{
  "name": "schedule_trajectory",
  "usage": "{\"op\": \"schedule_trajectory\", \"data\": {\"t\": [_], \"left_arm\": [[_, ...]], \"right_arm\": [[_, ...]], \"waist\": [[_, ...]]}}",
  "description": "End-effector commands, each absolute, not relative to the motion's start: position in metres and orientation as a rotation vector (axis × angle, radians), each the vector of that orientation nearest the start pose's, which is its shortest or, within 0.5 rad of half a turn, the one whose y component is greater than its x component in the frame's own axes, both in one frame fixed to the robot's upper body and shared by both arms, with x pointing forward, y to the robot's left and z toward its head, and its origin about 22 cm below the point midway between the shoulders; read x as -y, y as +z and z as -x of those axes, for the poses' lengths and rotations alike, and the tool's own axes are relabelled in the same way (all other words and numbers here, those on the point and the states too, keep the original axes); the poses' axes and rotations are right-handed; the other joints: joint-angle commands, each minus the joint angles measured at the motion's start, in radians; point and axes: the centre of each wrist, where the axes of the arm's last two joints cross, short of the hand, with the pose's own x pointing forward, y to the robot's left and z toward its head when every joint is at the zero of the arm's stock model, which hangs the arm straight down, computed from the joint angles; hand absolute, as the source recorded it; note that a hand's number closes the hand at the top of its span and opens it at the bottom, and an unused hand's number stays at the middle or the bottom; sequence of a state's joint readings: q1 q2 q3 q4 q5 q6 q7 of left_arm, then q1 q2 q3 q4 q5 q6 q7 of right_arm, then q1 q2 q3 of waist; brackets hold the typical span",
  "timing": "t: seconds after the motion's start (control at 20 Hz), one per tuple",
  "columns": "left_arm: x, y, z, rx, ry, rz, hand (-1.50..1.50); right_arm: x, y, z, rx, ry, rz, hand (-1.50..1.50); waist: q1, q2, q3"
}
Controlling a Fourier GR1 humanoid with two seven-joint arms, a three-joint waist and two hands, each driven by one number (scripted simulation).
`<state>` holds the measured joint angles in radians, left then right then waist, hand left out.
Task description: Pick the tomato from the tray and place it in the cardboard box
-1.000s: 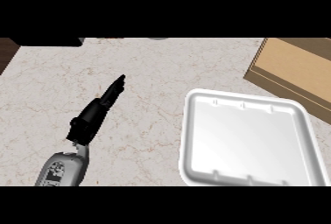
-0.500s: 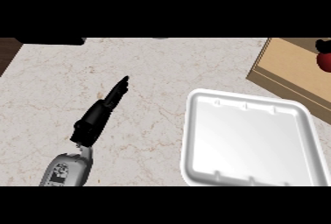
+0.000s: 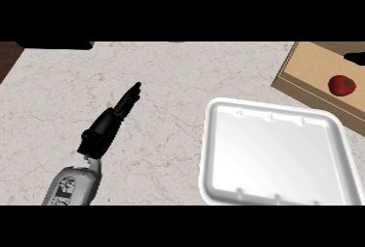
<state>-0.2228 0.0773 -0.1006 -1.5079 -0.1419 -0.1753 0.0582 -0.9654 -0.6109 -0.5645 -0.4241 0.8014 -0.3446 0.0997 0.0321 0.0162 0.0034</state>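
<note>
Our left hand (image 3: 114, 118), fingers straight and holding nothing, hangs over the speckled stone surface (image 3: 185, 67), likely kept clear of the work. Past the white foam tray (image 3: 214, 144), the round red tomato (image 3: 342, 85) sits inside the brown cardboard box (image 3: 306, 72). A dark sliver beside it may be our right hand (image 3: 354, 58), though we cannot tell its state.

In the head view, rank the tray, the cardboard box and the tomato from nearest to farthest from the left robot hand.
From the left robot hand:
1. tray, just to its right.
2. cardboard box, upper right corner.
3. tomato, inside that box, farther right.
</note>
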Motion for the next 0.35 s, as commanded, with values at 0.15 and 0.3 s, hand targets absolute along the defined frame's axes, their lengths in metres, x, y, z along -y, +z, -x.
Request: {"op": "schedule_trajectory", "data": {"t": [0.15,0.3], "left_arm": [[-0.196,0.048,-0.288,1.625,-0.464,0.058,0.0],[-0.217,0.049,-0.285,1.608,-0.456,0.046,0.0]], "right_arm": [[0.455,0.168,-0.394,1.514,-0.37,1.112,-1.5],[0.479,0.166,-0.375,1.562,-0.449,1.076,-1.5]], "waist": [[-0.019,-0.008,0.001],[-0.024,-0.013,-0.001]]}}
